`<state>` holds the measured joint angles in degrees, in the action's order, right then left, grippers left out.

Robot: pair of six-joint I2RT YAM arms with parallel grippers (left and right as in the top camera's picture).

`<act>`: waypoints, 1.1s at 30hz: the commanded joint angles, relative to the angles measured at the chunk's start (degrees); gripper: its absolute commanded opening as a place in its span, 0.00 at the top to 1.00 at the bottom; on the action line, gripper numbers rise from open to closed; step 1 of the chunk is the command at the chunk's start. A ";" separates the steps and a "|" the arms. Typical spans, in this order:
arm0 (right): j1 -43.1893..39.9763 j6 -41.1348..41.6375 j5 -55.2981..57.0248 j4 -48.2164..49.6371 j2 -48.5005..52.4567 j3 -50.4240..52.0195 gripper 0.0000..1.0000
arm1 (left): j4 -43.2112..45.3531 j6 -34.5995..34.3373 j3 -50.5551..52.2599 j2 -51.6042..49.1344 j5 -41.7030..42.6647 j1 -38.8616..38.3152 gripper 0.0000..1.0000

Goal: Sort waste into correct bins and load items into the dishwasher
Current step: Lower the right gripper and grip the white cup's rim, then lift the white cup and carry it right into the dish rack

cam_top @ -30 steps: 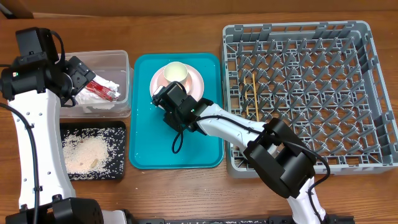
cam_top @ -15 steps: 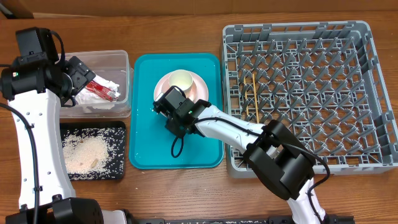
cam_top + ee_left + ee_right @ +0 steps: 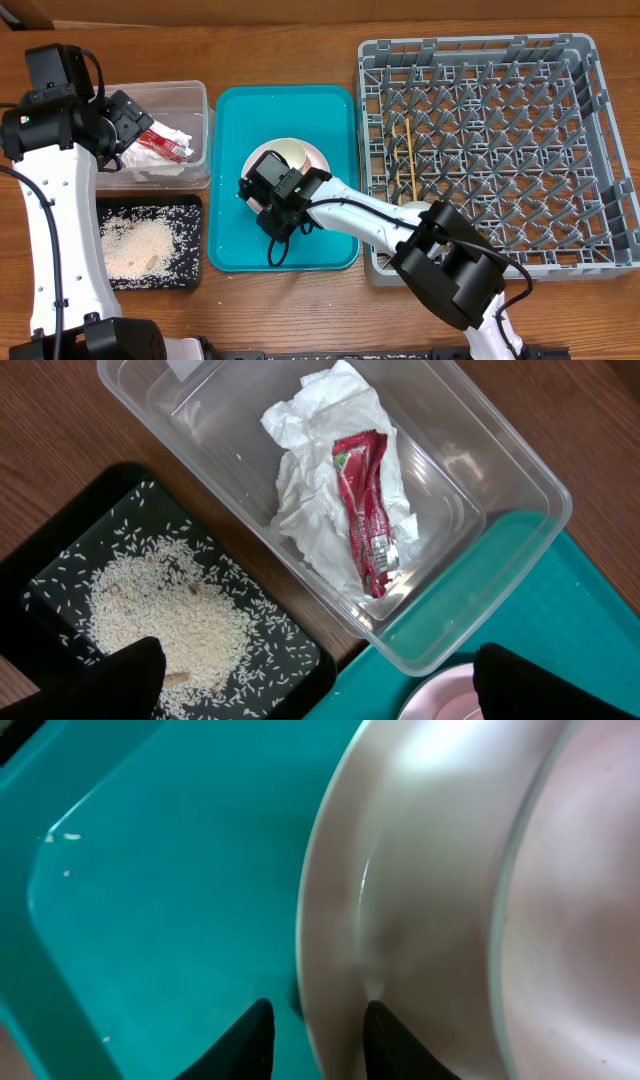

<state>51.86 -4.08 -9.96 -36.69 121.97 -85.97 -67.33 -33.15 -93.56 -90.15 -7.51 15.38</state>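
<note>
Left gripper (image 3: 345, 695): fingers spread wide, nothing between them, hanging above the spot where tub, black tray and teal tray meet.
Clear tub (image 3: 540, 495): straight ahead of the left fingers, holding the crumpled napkin (image 3: 310, 480) with the red sauce packet (image 3: 368, 510) lying on top of it.
Black tray (image 3: 45, 575): beside one left fingertip, rice (image 3: 165, 620) heaped in its middle with loose grains scattered round.
Right gripper (image 3: 262, 192): low over the teal tray (image 3: 230, 110), at the plate's edge nearest the bins; fingers a narrow gap apart, one on either side of the rim; cannot tell whether pinching it.
Pink plate (image 3: 316, 162): on the teal tray, rim between the right fingers.
Cream cup (image 3: 290, 155): on the plate, just beyond the right fingertips.
Dish rack (image 3: 480, 46): well apart from both grippers, beyond the plate from the right one.
Chopsticks (image 3: 406, 155): lying in the rack among the pegs, near its tray-side edge.
</note>
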 commanded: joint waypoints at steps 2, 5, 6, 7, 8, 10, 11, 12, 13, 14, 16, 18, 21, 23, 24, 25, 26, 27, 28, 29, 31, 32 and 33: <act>0.24 1.36 -2.60 -0.15 -6.08 0.72 0.68 | 0.07 -1.16 -1.05 -0.17 0.04 0.02 0.00; 0.20 1.36 -2.60 -0.50 -10.34 0.72 0.68 | 0.07 -1.16 -1.05 -0.17 0.07 0.02 0.00; 0.20 1.36 -2.58 -0.48 -12.28 0.72 0.68 | 0.07 -1.16 -1.05 -0.17 0.04 0.02 0.00; 0.20 1.36 -2.56 -0.33 -14.29 0.72 0.67 | 0.07 -1.16 -1.05 -0.17 0.04 0.02 0.00; 0.20 1.33 -2.56 -0.07 -15.93 0.72 0.65 | 0.07 -1.16 -1.05 -0.17 0.04 0.02 0.00; 0.20 1.33 -2.45 0.61 -19.93 0.72 0.62 | 0.07 -1.16 -1.05 -0.17 0.04 0.02 0.00; 0.20 1.33 -1.97 0.90 -21.35 0.72 0.61 | 0.07 -1.16 -1.05 -0.17 0.04 0.02 0.00; 0.20 1.36 -1.20 1.33 -22.95 0.72 0.60 | 0.07 -1.16 -1.05 -0.17 0.04 0.02 0.00; 0.20 1.33 -0.96 1.75 -24.09 0.72 0.59 | 0.07 -1.16 -1.05 -0.17 0.04 0.04 0.00; 0.20 1.36 -0.81 2.32 -25.18 0.72 0.59 | 0.07 -1.16 -1.05 -0.17 0.04 0.04 0.00; 0.20 1.36 -0.81 3.43 -26.23 0.72 0.59 | 0.07 -1.16 -1.05 -0.17 0.04 0.02 0.00; 0.22 1.33 -0.83 4.07 -26.21 0.74 0.57 | 0.07 -1.16 -1.05 -0.17 0.04 0.02 0.00; 0.22 1.31 -0.81 4.00 -25.24 0.74 0.54 | 0.07 -1.16 -1.05 -0.17 0.04 -0.28 0.00; 0.22 1.07 -0.83 4.26 -24.57 0.76 0.55 | 0.07 -1.16 -1.05 -0.17 0.04 -0.35 0.00; 0.20 1.05 -0.81 4.59 -24.13 0.85 0.55 | 0.07 -1.16 -1.05 -0.17 0.04 -0.35 0.00; 0.22 1.07 -0.76 5.09 -23.71 0.85 0.54 | 0.07 -1.16 -1.05 -0.17 0.07 -0.35 0.00; 0.20 1.11 -0.33 5.44 -23.21 0.85 0.55 | 0.07 -1.16 -1.05 -0.17 0.04 -0.35 0.00; 0.20 1.11 0.72 5.81 -22.77 0.85 0.56 | 0.07 -1.16 -1.05 -0.17 0.04 -0.35 0.00; 0.20 1.14 2.62 6.19 -22.03 0.85 0.59 | 0.07 -1.16 -1.05 -0.17 0.04 -0.24 0.00; 0.20 1.14 4.26 6.36 -21.49 0.85 0.60 | 0.07 -1.16 -1.05 -0.17 0.04 -0.17 0.00; 0.20 1.14 7.45 6.54 -19.93 0.85 0.60 | 0.07 -1.16 -1.05 -0.17 0.04 -0.17 0.00; 0.20 1.14 8.50 6.54 -19.17 0.85 0.60 | 0.04 -1.16 -1.05 -0.17 0.04 -0.17 0.00; 0.20 1.14 9.33 6.54 -18.25 0.85 0.61 | 0.07 -1.16 -1.05 -0.17 0.04 -0.17 0.00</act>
<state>51.86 -2.96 -5.80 -30.57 101.34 -85.06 -67.33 -33.15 -93.56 -90.15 -7.51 15.38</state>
